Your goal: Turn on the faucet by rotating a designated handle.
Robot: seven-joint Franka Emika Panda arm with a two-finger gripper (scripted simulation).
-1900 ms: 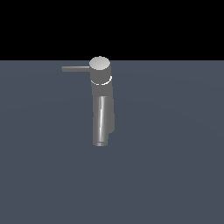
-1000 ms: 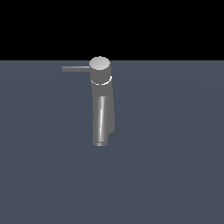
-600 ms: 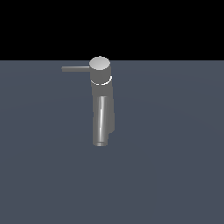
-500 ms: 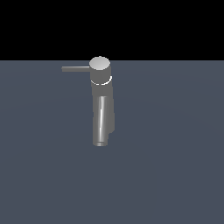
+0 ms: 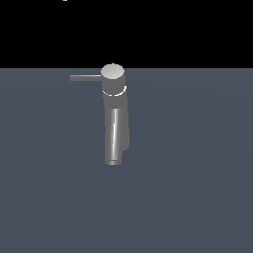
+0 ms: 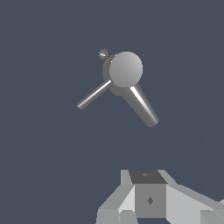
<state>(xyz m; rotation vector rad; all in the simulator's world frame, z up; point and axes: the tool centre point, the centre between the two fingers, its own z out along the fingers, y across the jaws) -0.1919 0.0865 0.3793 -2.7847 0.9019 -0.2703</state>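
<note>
The faucet is a grey upright cylinder with a lighter round cap and a thick shiny spout pointing toward the camera. The handle, a thin dark-grey rod, sticks out from the capped top toward the exterior view's left. The wrist view looks down on the faucet, its handle and its spout. Only the pale blocky fingers of my gripper show there, at the picture's edge and well apart from the faucet. Its fingertips are in view. The exterior view shows only a tiny pale tip of the gripper, at the top edge.
The faucet stands alone on a flat dark blue-grey surface. A small grey knob sits at the back of the faucet's top in the wrist view. Black background lies above the surface's far edge.
</note>
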